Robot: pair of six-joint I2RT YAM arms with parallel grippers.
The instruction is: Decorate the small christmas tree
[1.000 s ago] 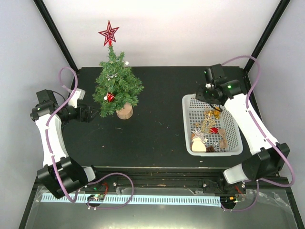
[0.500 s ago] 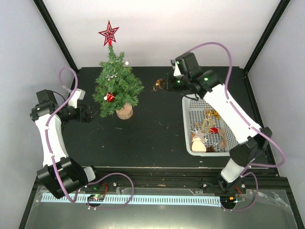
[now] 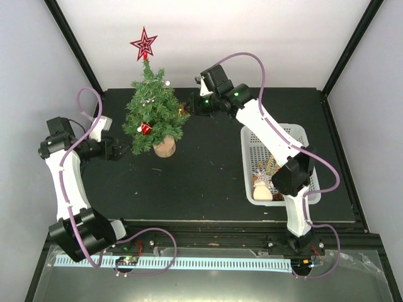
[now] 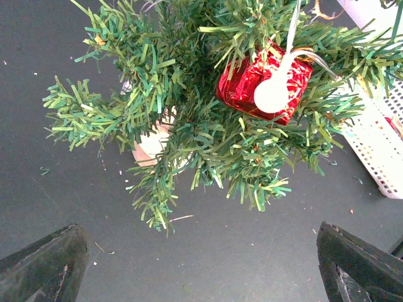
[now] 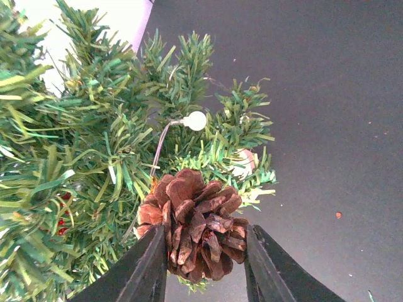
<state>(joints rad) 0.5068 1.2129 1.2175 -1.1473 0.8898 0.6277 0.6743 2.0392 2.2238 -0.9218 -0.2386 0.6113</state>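
1. Surface (image 3: 208,165): tree (image 3: 154,116) stands back-left, basket (image 3: 247,165) sits right, so each arm gets a side.
2. Right pincer (image 5: 204,251) is clamped on a pinecone (image 5: 192,223), right at the branches, probably to hang it.
3. Left pincer (image 3: 121,151) waits wide apart beside the tree, holding nothing.

I count one tree (image 3: 155,113), one star (image 3: 144,44), one red parcel ornament (image 4: 264,82), one pine cone (image 5: 192,223) and one basket (image 3: 246,165). The basket's contents are too jumbled to count.

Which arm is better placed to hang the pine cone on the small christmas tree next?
Right. Its pincer grips the pine cone right against the branches of the small christmas tree; the left pincer is open and empty.
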